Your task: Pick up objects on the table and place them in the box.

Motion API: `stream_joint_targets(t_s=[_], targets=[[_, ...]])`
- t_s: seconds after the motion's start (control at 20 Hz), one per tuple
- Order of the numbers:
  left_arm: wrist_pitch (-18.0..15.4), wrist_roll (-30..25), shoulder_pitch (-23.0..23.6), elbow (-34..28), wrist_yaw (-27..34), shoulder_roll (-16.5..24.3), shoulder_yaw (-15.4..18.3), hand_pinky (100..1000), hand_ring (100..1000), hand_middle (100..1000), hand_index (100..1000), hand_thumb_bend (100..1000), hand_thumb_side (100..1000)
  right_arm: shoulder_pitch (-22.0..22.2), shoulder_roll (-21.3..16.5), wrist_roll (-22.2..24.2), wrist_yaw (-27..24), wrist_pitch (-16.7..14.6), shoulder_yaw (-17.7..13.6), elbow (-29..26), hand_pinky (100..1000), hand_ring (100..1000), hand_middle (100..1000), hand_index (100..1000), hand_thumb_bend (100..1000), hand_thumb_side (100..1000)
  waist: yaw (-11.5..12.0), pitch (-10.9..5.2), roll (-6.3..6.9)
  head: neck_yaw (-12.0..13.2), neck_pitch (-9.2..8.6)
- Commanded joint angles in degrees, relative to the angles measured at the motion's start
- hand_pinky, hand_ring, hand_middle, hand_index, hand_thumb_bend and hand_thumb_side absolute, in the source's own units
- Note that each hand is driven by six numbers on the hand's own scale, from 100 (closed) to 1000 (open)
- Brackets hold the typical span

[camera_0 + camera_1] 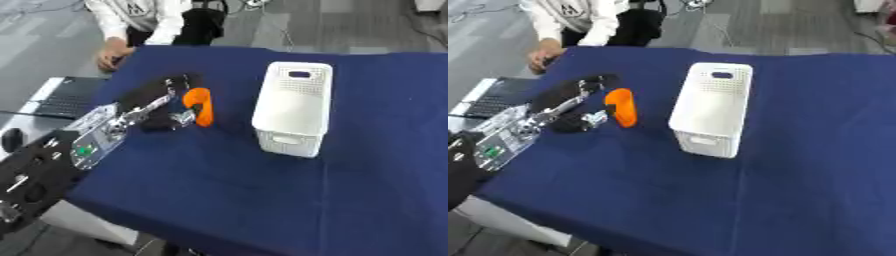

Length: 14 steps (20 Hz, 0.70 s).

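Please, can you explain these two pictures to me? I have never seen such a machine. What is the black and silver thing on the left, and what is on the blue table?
Both pictures come from one stereo camera in a humanoid robot's head, looking down at its work, so they are nearly the same. The black and silver thing is the robot's left arm, ending in its left hand. The hand is against an orange object; whether it grips it I cannot tell. On the blue table stands a white box, where objects should go. The right hand is not in view. A laptop lies beside the table.
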Motion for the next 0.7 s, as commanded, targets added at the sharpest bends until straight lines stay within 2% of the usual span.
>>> stream_joint_targets(t_s=[0.05,0.45,0.7], targets=[[0.9,0.5,0.5,0.3,-0.8,3.2,1.8,1000,1000,1000,1000,152,1000,-0.7,-0.5,-0.2,0.2,-0.1,-0.4,-0.6,450,636,658,699,100,940,0.2,-0.57,-0.4,-0.3,-0.32],[1.4,0.3,2.4,1.6,-1.1,3.7,3.3,1000,1000,1000,1000,152,1000,-0.5,-0.6,-0.2,0.3,-0.1,-0.4,-0.6,450,636,658,699,100,940,0.5,-0.58,-0.53,-0.2,-0.25],[-0.5,0.7,1.9,3.5,-0.3,2.3,3.9,1000,1000,1000,1000,170,1000,-0.5,-0.5,-0.2,0.2,-0.1,-0.4,-0.6,450,637,658,699,100,940,0.4,-0.63,-0.67,0.1,-0.64]])
